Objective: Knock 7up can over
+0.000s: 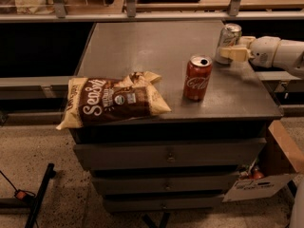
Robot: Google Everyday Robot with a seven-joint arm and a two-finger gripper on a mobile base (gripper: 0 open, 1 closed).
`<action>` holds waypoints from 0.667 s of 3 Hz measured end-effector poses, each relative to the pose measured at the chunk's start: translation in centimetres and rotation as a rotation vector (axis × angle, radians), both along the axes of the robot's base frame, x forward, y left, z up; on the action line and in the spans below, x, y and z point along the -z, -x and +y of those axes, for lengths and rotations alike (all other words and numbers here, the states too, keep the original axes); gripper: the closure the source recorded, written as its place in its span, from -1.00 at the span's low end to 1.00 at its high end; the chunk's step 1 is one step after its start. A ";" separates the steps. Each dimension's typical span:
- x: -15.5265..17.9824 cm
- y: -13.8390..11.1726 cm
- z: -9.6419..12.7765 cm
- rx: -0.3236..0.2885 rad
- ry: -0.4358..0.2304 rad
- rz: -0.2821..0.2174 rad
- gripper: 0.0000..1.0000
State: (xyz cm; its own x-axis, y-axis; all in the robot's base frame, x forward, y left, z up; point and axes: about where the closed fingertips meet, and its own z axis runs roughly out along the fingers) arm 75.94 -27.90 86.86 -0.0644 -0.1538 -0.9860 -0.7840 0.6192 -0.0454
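Observation:
The 7up can [228,38], silvery with green lettering, stands near the right rear of the grey cabinet top [142,46] and seems to lean slightly. My gripper [234,53], cream-coloured on a white arm [278,52], reaches in from the right and sits against the can's lower right side, hiding part of it. A red Coca-Cola can [197,78] stands upright, opened, in front and to the left of the 7up can.
A brown and cream snack bag [111,101] lies at the front left edge of the cabinet top. Drawers [166,153] are below. A cardboard box [266,175] sits on the floor at the right. Shelving rails run along the back.

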 end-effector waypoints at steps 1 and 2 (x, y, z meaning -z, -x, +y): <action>-1.5 0.6 0.2 0.017 0.101 0.013 0.44; -3.5 1.1 0.5 0.076 0.323 0.052 0.52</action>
State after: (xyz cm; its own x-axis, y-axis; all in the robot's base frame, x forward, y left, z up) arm 74.86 -27.36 90.40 -0.1369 -0.4509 -0.8820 -0.7425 0.6361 -0.2100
